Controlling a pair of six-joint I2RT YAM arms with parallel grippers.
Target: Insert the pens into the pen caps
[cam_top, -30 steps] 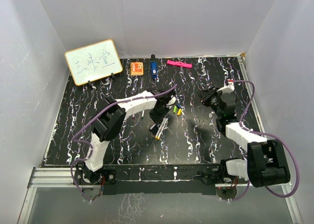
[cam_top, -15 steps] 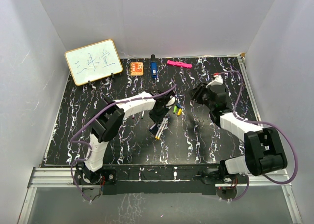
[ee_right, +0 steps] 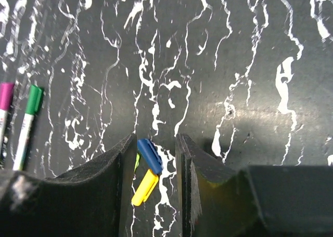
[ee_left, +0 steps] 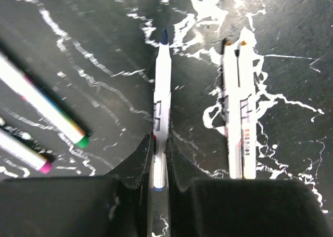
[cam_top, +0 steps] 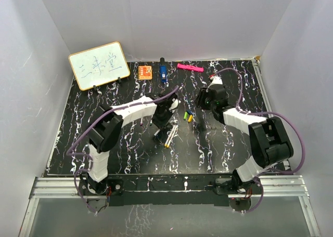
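Note:
My left gripper (ee_left: 160, 141) is shut on a white pen with a blue tip (ee_left: 162, 102), which points away from the wrist; it shows in the top view (cam_top: 159, 122) at the table's middle. Two more pens (ee_left: 239, 122) lie side by side to its right, and also show in the top view (cam_top: 169, 136). A green-tipped pen (ee_left: 49, 112) and a magenta-tipped pen (ee_left: 23, 153) lie to its left. My right gripper (ee_right: 155, 141) is open, its jaws above and to the right of a blue cap (ee_right: 150, 155), with a yellow cap (ee_right: 144, 187) and a green cap (ee_right: 136, 162) beside it. The caps (cam_top: 188, 116) lie left of the right gripper (cam_top: 201, 100).
A small whiteboard (cam_top: 99, 65) stands at the back left. An orange square card (cam_top: 145, 71), a dark blue chunky object (cam_top: 163, 71) and a pink bar (cam_top: 190, 67) lie along the back edge. White walls close in three sides.
My right arm has swung left and forward, bringing its open jaws nearer the caps. My left gripper has shifted slightly left with the blue-tipped pen in it.

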